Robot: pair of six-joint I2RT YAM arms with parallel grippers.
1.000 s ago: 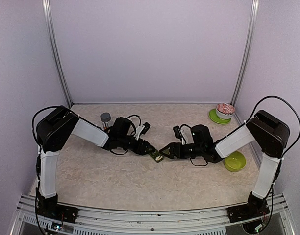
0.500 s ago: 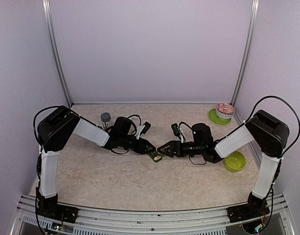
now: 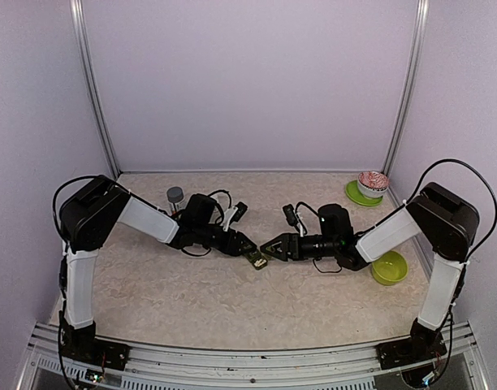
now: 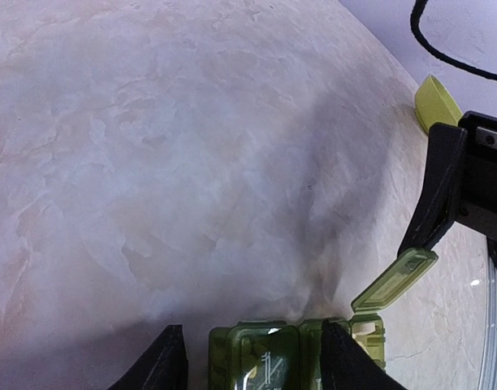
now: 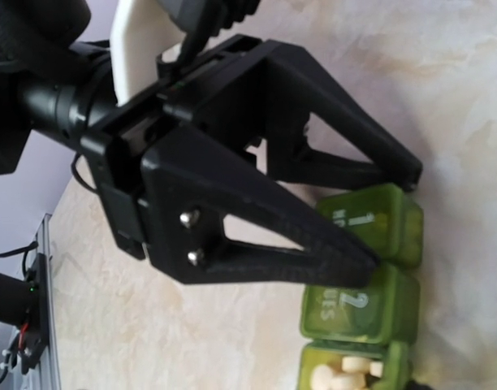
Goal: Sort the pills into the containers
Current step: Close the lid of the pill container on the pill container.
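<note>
Green pill organizer (image 5: 364,268) | straddled by open left gripper (image 5: 393,221), long axis across fingers | open right gripper (image 3: 269,246) at raised lid (image 4: 395,280)

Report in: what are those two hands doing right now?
Left hand open, astride pillbox. Right hand open, finger at raised lid. White pills showing. Nothing in the way.

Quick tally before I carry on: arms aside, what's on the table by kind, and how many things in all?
Bowls: 2, a patterned bowl and a lime bowl
Plates: 1, the green plate under the patterned bowl
Pill organisers: 1, the green pill organiser
Vials: 1, the grey-capped vial
Total: 5
</note>
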